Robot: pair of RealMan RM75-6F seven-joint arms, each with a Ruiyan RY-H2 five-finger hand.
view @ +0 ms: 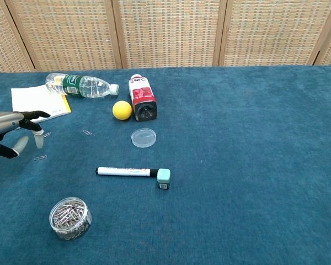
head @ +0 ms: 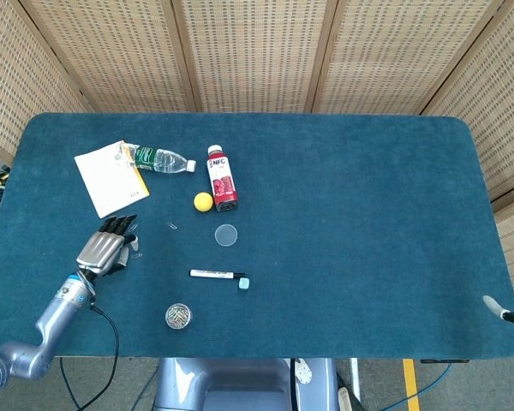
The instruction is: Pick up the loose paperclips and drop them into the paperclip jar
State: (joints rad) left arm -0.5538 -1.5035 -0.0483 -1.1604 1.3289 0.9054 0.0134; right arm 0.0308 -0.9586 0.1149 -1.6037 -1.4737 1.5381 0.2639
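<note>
The open paperclip jar (view: 70, 218) (head: 179, 316), full of clips, stands near the table's front edge. Its clear lid (view: 143, 137) (head: 226, 235) lies flat beside the yellow ball. Loose paperclips lie on the blue cloth: one (view: 87, 132) (head: 171, 226) left of the lid, one (view: 39, 158) below my left hand, and one (view: 46, 134) right by its fingertips. My left hand (view: 11, 132) (head: 107, 244) hovers at the far left with fingers apart, and I see nothing held in it. Of my right hand (head: 507, 313), only two fingertips show, spread apart past the table's right edge.
A marker (view: 127, 171) with a black cap and a small teal block lie between the lid and the jar. A yellow ball (view: 121, 110), a red juice bottle (view: 142, 98), a water bottle (view: 80, 85) and a paper pad (view: 36, 100) sit at the back left.
</note>
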